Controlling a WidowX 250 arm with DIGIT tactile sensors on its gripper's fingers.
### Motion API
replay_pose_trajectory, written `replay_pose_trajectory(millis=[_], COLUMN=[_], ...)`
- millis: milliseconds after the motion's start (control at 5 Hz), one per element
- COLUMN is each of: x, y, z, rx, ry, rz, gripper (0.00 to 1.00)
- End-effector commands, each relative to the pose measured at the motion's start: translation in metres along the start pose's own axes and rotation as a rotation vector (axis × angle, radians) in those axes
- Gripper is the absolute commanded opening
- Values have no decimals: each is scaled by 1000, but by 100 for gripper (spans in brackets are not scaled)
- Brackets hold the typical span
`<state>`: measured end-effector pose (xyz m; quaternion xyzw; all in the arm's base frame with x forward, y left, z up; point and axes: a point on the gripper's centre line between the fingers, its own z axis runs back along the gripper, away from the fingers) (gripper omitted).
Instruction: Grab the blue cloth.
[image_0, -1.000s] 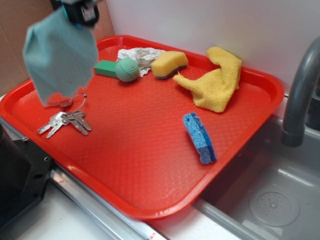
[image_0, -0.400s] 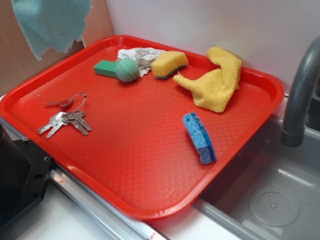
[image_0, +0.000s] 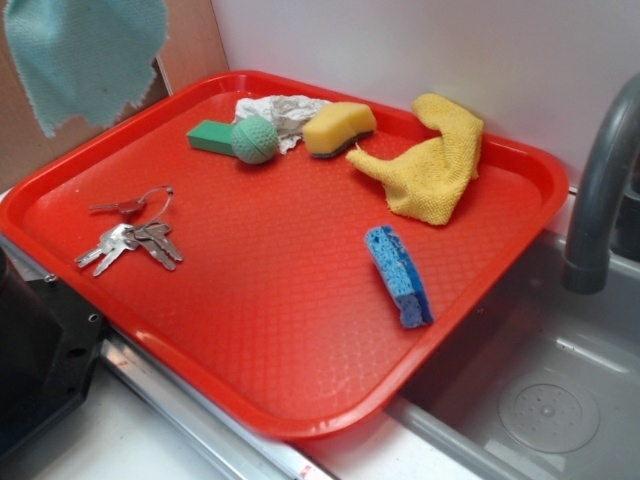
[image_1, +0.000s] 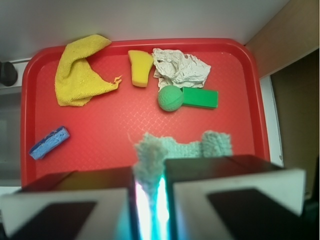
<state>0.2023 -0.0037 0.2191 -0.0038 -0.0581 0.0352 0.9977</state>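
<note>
Cloth first: the blue cloth (image_0: 85, 60) hangs in the air at the top left of the exterior view, lifted clear of the red tray (image_0: 300, 330), its ragged lower edge dangling above the tray's left rim. The claw (image_1: 149, 192) itself is out of sight in that view, but the wrist view shows it clamped on the cloth: both fingers (image_1: 75, 200) are pressed close together with a pinched fold of pale teal weave squeezed between them, and more of the cloth bunches out just beyond the fingertips.

Well below the claw lies the tray with everything else resting on it. Straight ahead of the fingertips in the wrist view sit a green ball (image_1: 170, 98) and a green block (image_1: 200, 97), touching each other. Just past them is a crumpled white rag (image_1: 180, 69), with a yellow sponge (image_1: 140, 67) beside it. Further off to one side lies a yellow terry cloth (image_1: 80, 72), and nearer that same side a small blue sponge (image_1: 49, 142) rests close to the tray's edge. A bunch of keys (image_0: 130, 235) on a ring lies on the tray's left part, roughly under the hanging cloth in the exterior view. Past the tray's right edge is a sink (image_0: 540, 400) with a grey faucet (image_0: 600, 180).
</note>
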Motion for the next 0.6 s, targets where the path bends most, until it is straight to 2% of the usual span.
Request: replay_pose_trajectory(millis=[0, 400], x=[-5, -5], y=[2, 2], z=[10, 6], rx=[-6, -19], ry=[-26, -14], rz=[10, 39], gripper=[0, 0])
